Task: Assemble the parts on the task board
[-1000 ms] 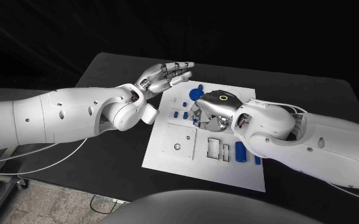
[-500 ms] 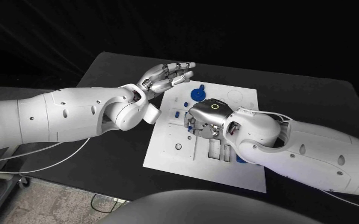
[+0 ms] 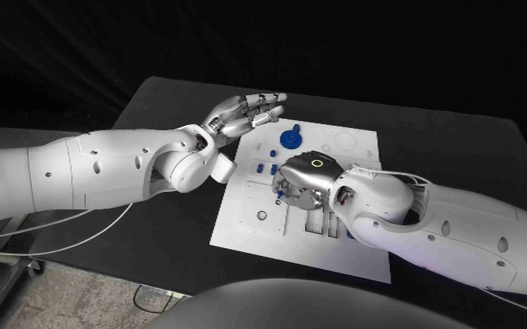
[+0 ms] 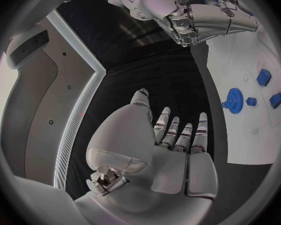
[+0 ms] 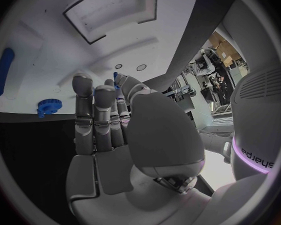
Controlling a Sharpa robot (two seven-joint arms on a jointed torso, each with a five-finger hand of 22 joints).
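Right hand [image 3: 301,179] low over task board [image 3: 247,226] centre, palm down, fingers held together; small blue part [image 5: 116,79] pinched at fingertips. Further back, blue gear [image 3: 290,138] on board's far end. Left hand [image 3: 244,113] beyond board's far left corner, above table [image 3: 164,108], fingers spread, holding nothing

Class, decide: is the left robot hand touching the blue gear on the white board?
Apart. The left wrist view shows the left robot hand open over black table, with a dark gap before the blue gear on the white board.

black table [image 3: 164,215], dark backdrop — speckled floor [image 3: 66,302]
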